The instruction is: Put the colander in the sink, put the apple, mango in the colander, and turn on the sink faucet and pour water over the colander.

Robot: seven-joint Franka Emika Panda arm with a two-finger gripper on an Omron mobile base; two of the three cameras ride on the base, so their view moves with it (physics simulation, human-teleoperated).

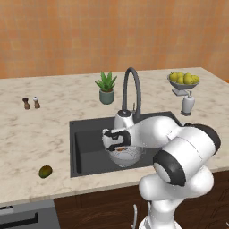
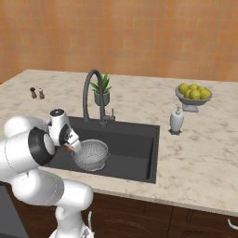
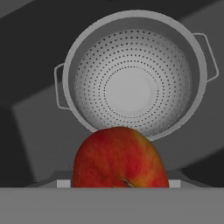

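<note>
The silver perforated colander [image 3: 131, 74] stands upright and empty in the dark sink [image 1: 89, 143], left of its middle in the right base view [image 2: 91, 154]. My gripper [image 2: 69, 148] is shut on the red apple [image 3: 119, 159], holding it just above the colander's near rim. In the left base view the arm hides most of the colander [image 1: 129, 157], and an orange edge of the apple [image 1: 117, 149] shows under the hand. The green mango [image 1: 45, 171] lies on the counter left of the sink. The dark gooseneck faucet [image 1: 131, 85] rises behind the basin, with no water running.
A grey footed bowl of yellow-green fruits [image 1: 183, 80] and a white soap dispenser [image 1: 188, 103] stand right of the sink. A potted plant [image 1: 106, 87] sits behind the faucet. Two small shakers [image 1: 30, 103] are at the far left.
</note>
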